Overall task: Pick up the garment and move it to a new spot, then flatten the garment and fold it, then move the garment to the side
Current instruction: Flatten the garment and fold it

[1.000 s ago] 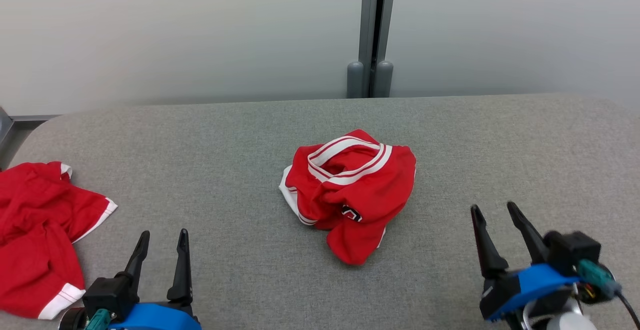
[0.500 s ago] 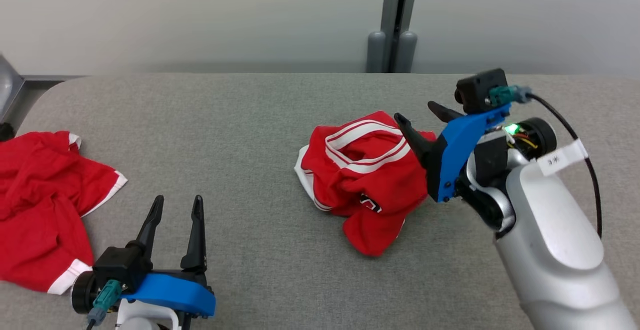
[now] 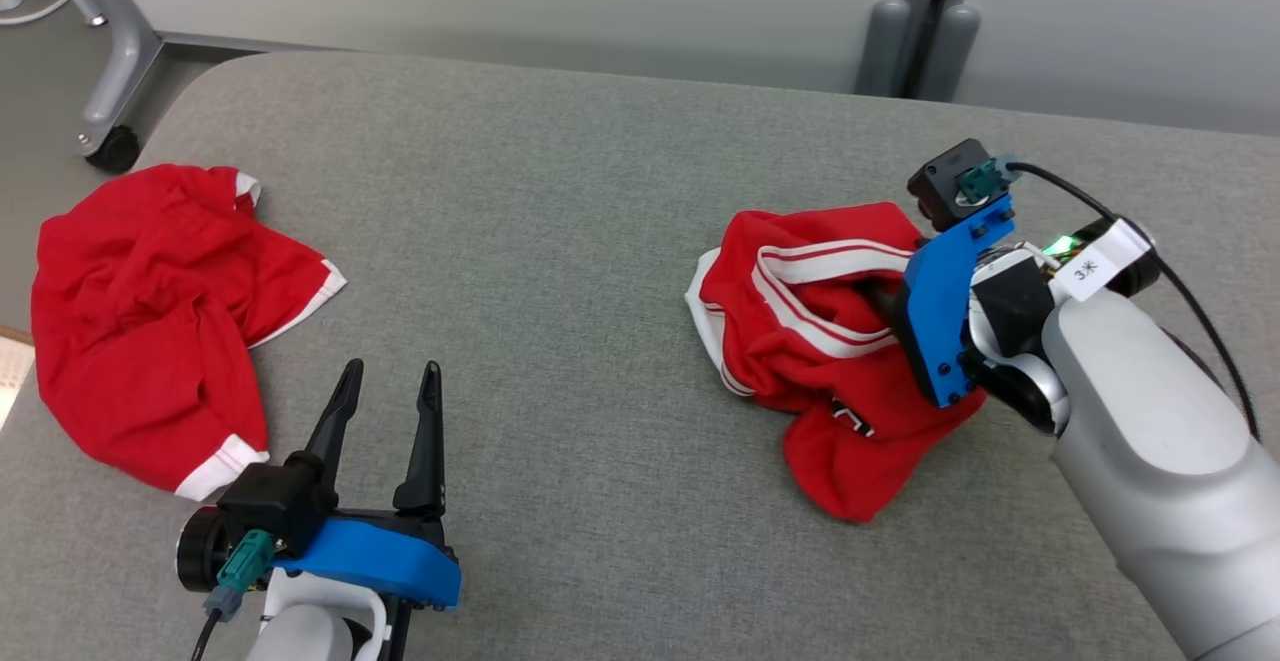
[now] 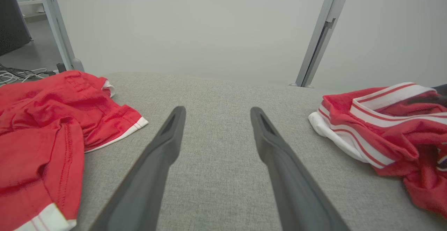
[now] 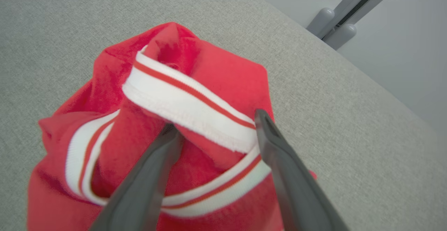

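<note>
Grey fabric covers the table (image 3: 560, 241). Toward its right edge lies the crumpled red garment (image 3: 800, 341), and the right gripper (image 5: 215, 121) is down in it, fingers spread apart with the white striped band (image 5: 188, 101) between them, not yet pinched. Near the front edge the left gripper (image 3: 392, 369) stands wide open, empty. Another red shirt (image 3: 140, 311) lies at the left edge.
</note>
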{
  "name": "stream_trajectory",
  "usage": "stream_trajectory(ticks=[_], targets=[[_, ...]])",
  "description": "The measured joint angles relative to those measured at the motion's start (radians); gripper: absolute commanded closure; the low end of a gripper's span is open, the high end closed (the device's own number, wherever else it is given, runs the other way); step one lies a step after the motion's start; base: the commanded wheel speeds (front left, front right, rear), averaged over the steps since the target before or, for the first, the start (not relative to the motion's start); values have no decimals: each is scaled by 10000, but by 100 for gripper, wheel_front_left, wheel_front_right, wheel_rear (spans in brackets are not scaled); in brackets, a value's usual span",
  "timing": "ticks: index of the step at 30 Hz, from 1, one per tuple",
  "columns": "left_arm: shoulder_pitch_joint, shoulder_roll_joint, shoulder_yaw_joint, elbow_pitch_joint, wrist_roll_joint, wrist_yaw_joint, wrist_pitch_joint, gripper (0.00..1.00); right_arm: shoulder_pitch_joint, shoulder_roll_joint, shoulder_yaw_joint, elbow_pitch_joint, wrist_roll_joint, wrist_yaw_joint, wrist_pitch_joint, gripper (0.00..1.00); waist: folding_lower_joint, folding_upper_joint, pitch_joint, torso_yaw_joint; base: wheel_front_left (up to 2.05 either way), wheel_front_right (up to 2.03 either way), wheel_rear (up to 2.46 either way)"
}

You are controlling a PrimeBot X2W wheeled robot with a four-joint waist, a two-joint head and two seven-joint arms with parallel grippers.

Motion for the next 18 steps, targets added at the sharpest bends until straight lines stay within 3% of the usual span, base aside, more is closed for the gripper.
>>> stream_trajectory(ticks=[5, 6, 7, 12, 18], targets=[[-64, -105, -58, 115, 23, -69, -13, 0, -207, -73, 395, 899, -157, 0, -915, 0, 0, 0, 123, 264, 0, 0, 0], [-78, -117, -65, 132, 46, -75, -13, 0, -206, -21, 456, 1126, -98, 0, -999, 29, 0, 0, 128, 295, 0, 0, 0], [-88, -130, -71, 148, 61, -86, -13, 0, -207, 27, 537, 1321, -35, 0, -1080, 100, 0, 0, 124, 319, 0, 0, 0], [-90, -157, -92, 221, 86, -155, -15, 0, -458, 71, 809, 1624, 88, 0, -1939, 100, 0, 0, -41, 355, 0, 0, 0], [128, -102, 15, 222, 100, -150, -15, 0, -755, 31, 627, 928, 19, 0, -3041, 100, -2, 0, -526, 229, 0, 0, 0]])
